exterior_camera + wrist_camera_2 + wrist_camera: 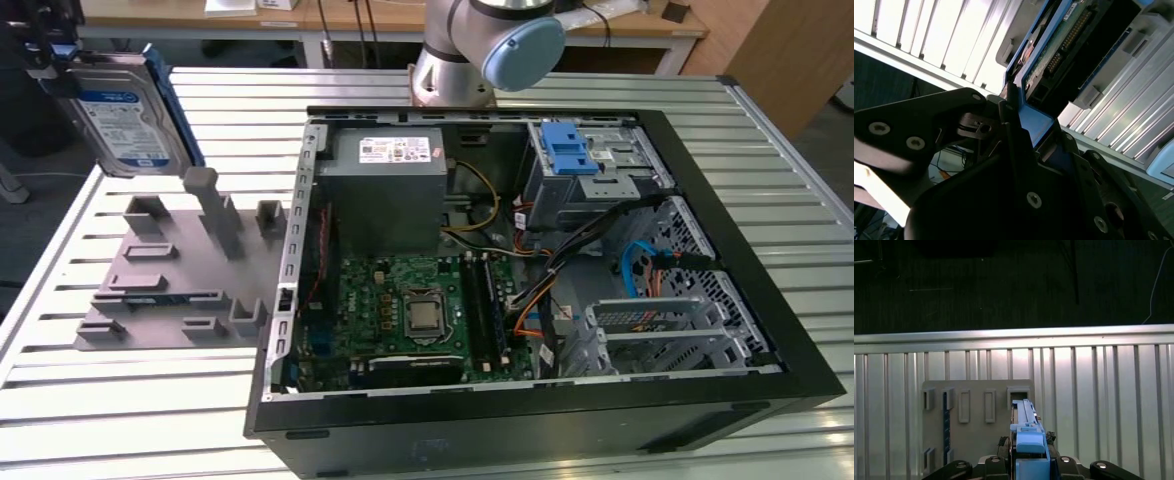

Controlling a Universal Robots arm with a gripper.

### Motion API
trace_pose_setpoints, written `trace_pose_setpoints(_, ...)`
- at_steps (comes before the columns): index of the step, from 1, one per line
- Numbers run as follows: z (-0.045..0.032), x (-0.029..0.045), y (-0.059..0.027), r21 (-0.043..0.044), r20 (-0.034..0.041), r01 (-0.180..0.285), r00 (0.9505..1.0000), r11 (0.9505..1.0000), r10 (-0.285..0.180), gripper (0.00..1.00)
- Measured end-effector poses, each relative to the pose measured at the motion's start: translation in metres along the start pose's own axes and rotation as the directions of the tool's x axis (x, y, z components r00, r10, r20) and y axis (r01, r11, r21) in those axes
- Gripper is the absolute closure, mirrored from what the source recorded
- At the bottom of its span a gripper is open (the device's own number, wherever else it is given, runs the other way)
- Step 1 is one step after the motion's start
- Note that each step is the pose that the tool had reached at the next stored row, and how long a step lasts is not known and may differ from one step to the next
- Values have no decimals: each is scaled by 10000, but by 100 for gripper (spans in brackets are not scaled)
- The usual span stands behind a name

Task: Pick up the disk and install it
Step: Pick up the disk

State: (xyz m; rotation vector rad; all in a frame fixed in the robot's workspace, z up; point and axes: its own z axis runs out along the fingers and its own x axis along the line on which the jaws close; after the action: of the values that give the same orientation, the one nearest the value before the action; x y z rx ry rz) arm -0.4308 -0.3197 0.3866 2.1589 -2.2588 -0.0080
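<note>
1. Slatted metal table (120, 420) runs up to the near edge of the exterior view and carries everything else.
2. Black computer case (534, 425) lies open on it, with the motherboard and grey power supply (387, 190) exposed.
3. Grey fixture plate (160, 290) lies just beside the case, on the exterior view's left.
4. The disk (127, 115) hangs in the air beyond the fixture plate, nearly on edge with its label towards the camera, well apart from the case.
5. The gripper (1036, 130) has its fingers (1010, 130) clamped on the disk's blue carrier edge, seen in both wrist views.
</note>
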Motion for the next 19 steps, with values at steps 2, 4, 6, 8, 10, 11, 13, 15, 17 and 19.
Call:
trace_pose_setpoints(2,-19,0,1,0,8,0,10000,10000,0,64)
trace_pose_setpoints(4,-41,0,1,-1,19,0,10000,10000,0,64)
trace_pose_setpoints(6,-65,0,1,-1,29,0,10000,10000,0,64)
trace_pose_setpoints(8,-92,1,2,-1,42,0,10000,10000,0,64)
trace_pose_setpoints(10,-120,1,2,-1,55,1,10000,10000,-1,64)
trace_pose_setpoints(11,-134,1,2,-1,65,1,10000,10000,-1,64)
trace_pose_setpoints(13,-163,1,3,-2,79,1,10000,10000,-1,64)
trace_pose_setpoints(15,-196,2,3,-3,100,2,9999,10000,-1,64)
trace_pose_setpoints(17,-227,2,4,-3,115,2,9999,10000,-2,64)
trace_pose_setpoints(19,-259,2,4,-4,132,2,9999,10000,-2,64)
